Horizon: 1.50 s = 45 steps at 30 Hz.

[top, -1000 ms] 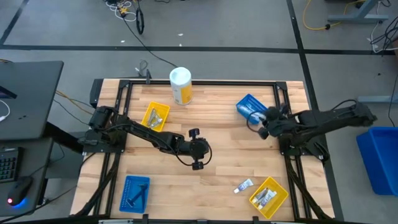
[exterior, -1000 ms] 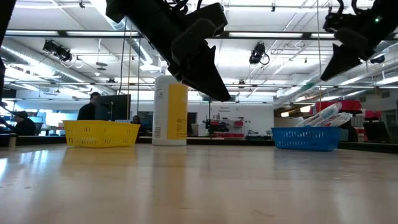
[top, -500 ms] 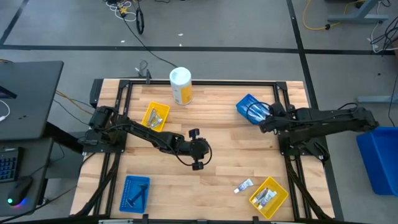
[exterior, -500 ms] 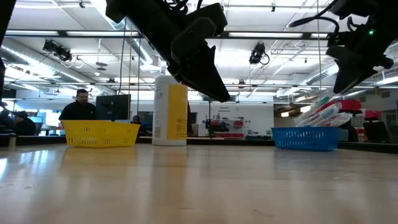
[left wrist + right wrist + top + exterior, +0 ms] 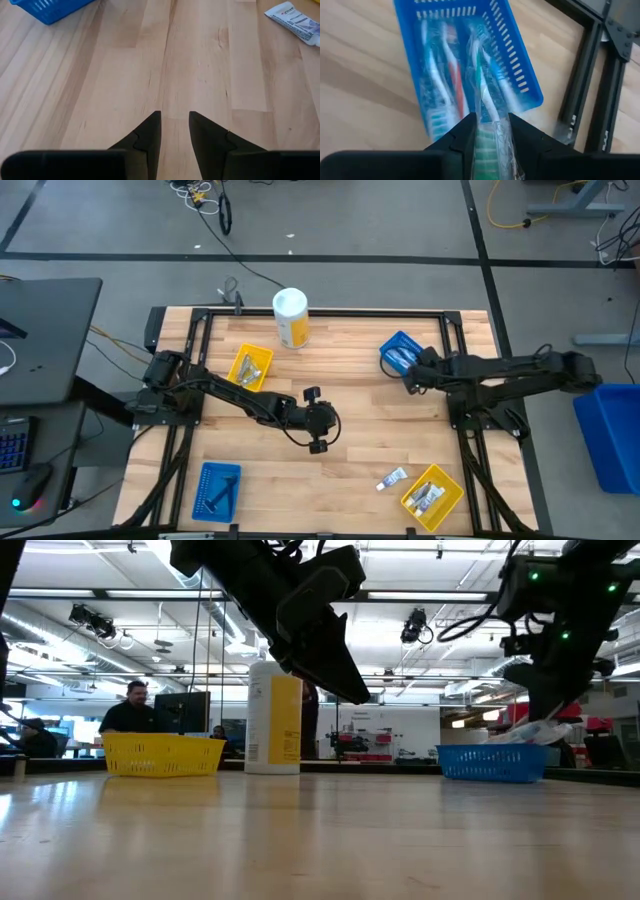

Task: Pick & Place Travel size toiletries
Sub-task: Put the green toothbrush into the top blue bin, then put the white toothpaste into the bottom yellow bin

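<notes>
High view: since a second ago the left gripper (image 5: 318,432) has not moved, hovering near the table's (image 5: 350,395) middle, well left of the blue slotted basket (image 5: 398,352), its fingers (image 5: 150,131) a narrow gap apart, holding nothing. The right gripper (image 5: 411,374) has slid toward that basket and dropped low over its open end. Its fingers stand part open over a clear-wrapped green-and-white toothbrush (image 5: 487,112), long axis running along the basket's length, beside the other wrapped brushes (image 5: 449,82) inside. Near the yellow basket (image 5: 433,496), a white tube (image 5: 391,478) lies flat on the pale wood.
</notes>
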Available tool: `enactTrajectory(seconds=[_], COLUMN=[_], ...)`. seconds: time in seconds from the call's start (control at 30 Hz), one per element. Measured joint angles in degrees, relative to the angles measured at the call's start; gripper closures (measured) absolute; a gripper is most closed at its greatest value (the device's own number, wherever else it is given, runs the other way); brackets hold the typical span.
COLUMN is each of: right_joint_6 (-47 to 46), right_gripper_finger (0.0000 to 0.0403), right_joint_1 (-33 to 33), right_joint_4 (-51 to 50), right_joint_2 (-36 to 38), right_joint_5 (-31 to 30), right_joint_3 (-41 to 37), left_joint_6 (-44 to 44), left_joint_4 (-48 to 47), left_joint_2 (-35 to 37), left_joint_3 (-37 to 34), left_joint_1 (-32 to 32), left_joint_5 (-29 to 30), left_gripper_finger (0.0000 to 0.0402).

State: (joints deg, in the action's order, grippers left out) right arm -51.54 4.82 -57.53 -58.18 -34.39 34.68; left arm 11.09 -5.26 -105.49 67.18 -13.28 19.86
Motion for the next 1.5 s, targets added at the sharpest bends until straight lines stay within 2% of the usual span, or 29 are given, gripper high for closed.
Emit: enactTrajectory(seconds=[0.17,0.4,0.6,0.8,1.1,1.37,1.5], right_joint_6=[2.38,9.95,16.12,22.12,22.51,26.45,30.23], right_gripper_finger=[0.0279,0.0223,0.0184,0.0175,0.0208,0.0222,0.0206], right_joint_1=[2.37,4.24,4.13,2.12,-3.55,-13.07,-19.29], right_joint_4=[0.98,7.56,7.63,8.52,12.24,26.79,35.35], right_joint_2=[-1.84,-1.81,-1.78,-1.76,-1.78,-2.15,-5.19], right_joint_5=[0.04,0.01,0.45,9.68,23.60,34.12,33.00], right_joint_3=[0.00,0.01,3.27,7.33,8.00,8.00,8.00], left_joint_6=[-0.09,-0.15,-0.15,-0.15,2.18,1.73,1.78], left_joint_4=[0.00,0.00,0.00,-0.02,-0.01,0.67,3.98], left_joint_2=[0.00,0.00,-0.02,-0.02,-0.02,0.07,0.26], left_joint_3=[0.00,0.00,0.00,0.00,0.00,-0.05,-0.07], left_joint_1=[0.00,0.00,0.00,-0.02,-0.02,-0.07,-0.03], left_joint_5=[0.00,0.00,0.00,0.02,-0.02,-2.75,-3.23], left_gripper_finger=[0.0292,0.0292,0.0292,0.0292,0.0292,0.0292,0.0292])
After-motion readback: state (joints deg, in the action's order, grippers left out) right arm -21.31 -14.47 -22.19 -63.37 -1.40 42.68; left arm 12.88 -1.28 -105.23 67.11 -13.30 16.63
